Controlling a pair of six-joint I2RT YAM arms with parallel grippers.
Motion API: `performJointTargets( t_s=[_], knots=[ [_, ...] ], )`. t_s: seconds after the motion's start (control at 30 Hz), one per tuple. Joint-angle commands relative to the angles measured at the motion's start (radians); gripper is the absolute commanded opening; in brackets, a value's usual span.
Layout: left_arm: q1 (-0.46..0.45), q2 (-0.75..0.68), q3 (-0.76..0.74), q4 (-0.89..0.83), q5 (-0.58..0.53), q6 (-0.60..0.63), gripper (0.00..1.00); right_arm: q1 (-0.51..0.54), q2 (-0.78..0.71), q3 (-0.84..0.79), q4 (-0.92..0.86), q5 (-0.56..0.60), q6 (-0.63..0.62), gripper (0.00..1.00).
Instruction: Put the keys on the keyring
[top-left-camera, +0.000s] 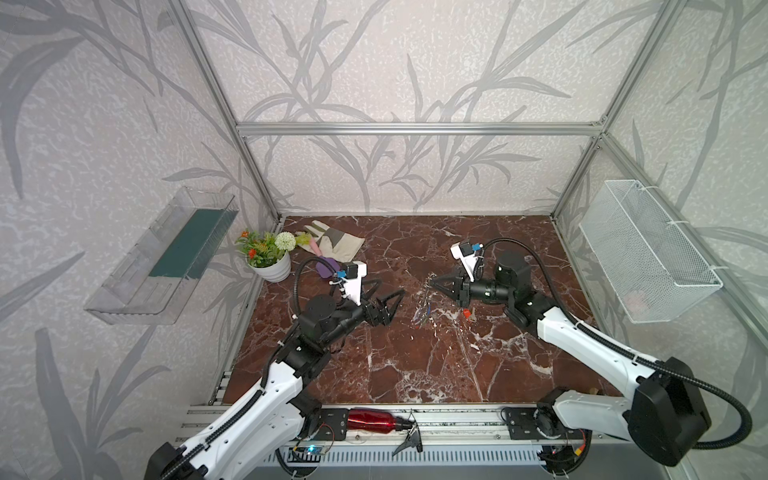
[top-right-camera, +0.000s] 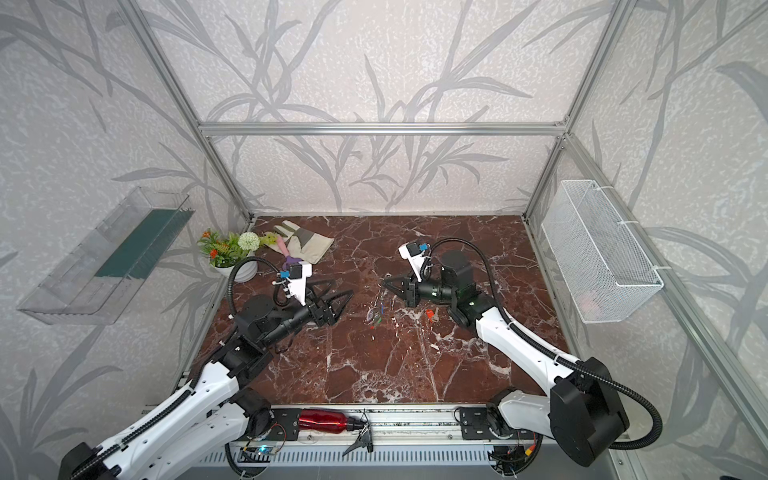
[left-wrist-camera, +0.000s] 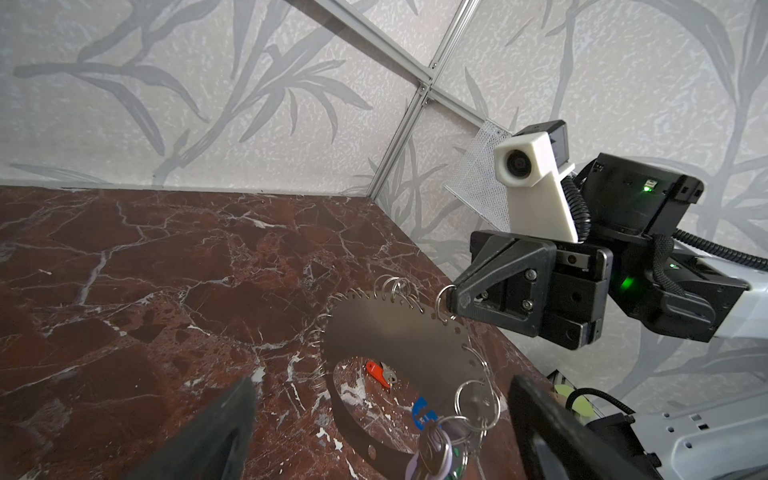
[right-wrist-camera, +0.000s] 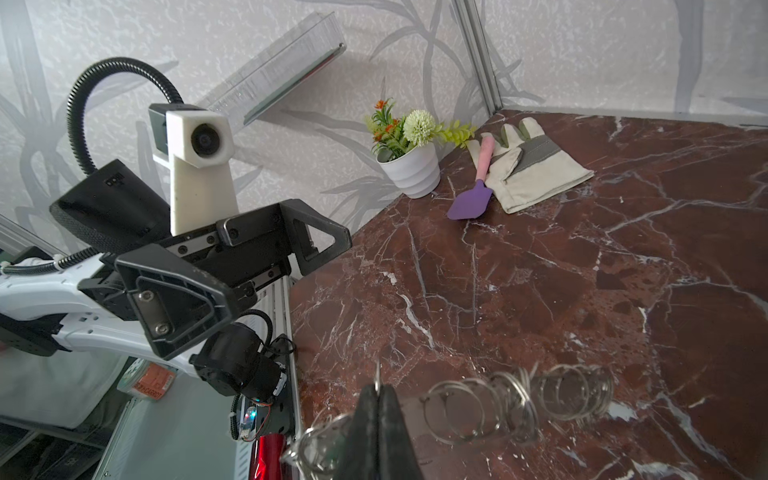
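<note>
In both top views the keyring (top-left-camera: 426, 301) (top-right-camera: 379, 305) is thin and shiny, so its shape is hard to read. It hangs from the right gripper (top-left-camera: 432, 282), well apart from the flower pot (top-left-camera: 272, 270), toward the middle of the table (top-left-camera: 415, 365). I cannot tell if its low end touches the table. The keys (top-left-camera: 422, 318) on it are only coloured specks. One red-orange key (top-left-camera: 466, 313) lies on the table beyond the keyring from the pot, near the right arm. The left gripper (top-left-camera: 397, 305), between the pot and the keyring, has its fingers spread wide and holds nothing.

In the left wrist view the grey plate stands nearly upright, and its low end is cut off by the picture edge. The right gripper is clamped on one split ring (left-wrist-camera: 444, 296) at the curved edge. The bunch of keys and a blue tag (left-wrist-camera: 422, 409) hang low and are partly cut off. The red-orange key shows through the oval hole. The left fingers (left-wrist-camera: 224, 428) are dark blurs that do not touch the plate.

In the right wrist view the closed fingers (right-wrist-camera: 365, 419) pinch a ring, and the other rings (right-wrist-camera: 557, 395) are blurred. A glove (right-wrist-camera: 536, 170) and a purple trowel (right-wrist-camera: 469, 205) lie just beside the pot.

The surface is glossy red-brown marble with white veins. The walls have pale paper with grey leaves in an aluminium frame. A clear shelf (top-left-camera: 162, 257) hangs on the pot's wall and a wire basket (top-left-camera: 648, 257) on the opposite one.
</note>
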Motion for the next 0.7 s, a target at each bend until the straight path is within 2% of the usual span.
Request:
performJointTargets(
  t_s=[0.0,0.37,0.43,0.6,0.67],
  knots=[
    [0.005,0.016,0.044,-0.005,0.000,0.034,0.92,0.009,-0.041,0.029,0.001,0.015,-0.065,0.00],
    [0.004,0.147,0.108,-0.016,0.080,0.050,0.84,0.023,-0.056,0.016,-0.014,0.030,-0.125,0.00],
    [0.004,0.169,0.122,-0.013,0.096,0.048,0.78,0.023,-0.056,0.013,-0.011,0.024,-0.129,0.00],
    [0.005,0.234,0.143,0.061,0.193,0.030,0.57,0.023,-0.051,0.008,-0.005,0.017,-0.134,0.00],
    [0.004,0.244,0.147,0.068,0.191,0.016,0.53,0.023,-0.060,-0.003,0.009,0.023,-0.136,0.00]
  ],
)
